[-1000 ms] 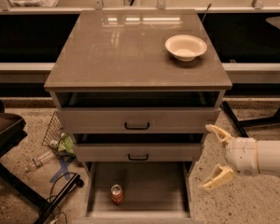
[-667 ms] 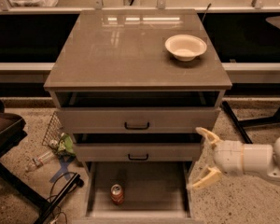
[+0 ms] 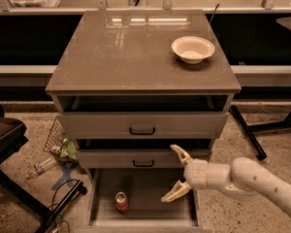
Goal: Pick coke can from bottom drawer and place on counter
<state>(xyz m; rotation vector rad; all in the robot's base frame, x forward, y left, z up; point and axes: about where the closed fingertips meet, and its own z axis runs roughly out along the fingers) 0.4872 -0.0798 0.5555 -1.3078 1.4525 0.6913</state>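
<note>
The coke can [image 3: 121, 202] stands upright on the floor of the open bottom drawer [image 3: 155, 216], left of its middle. My gripper [image 3: 175, 173] comes in from the right on a white arm. It is open, fingers spread wide, and hangs above the right part of the drawer, in front of the middle drawer's face. It is to the right of the can and apart from it. The counter [image 3: 126, 52] is the glossy top of the cabinet above.
A cream bowl [image 3: 193, 48] sits on the counter's right rear part. Two upper drawers with black handles [image 3: 142, 130] are partly pulled out. A clear plastic bottle [image 3: 41, 166], a wire basket and cables lie on the floor to the left. A black leg runs at right.
My gripper has moved left and down, from beside the cabinet's right edge to over the right part of the bottom drawer. The can has not moved.
</note>
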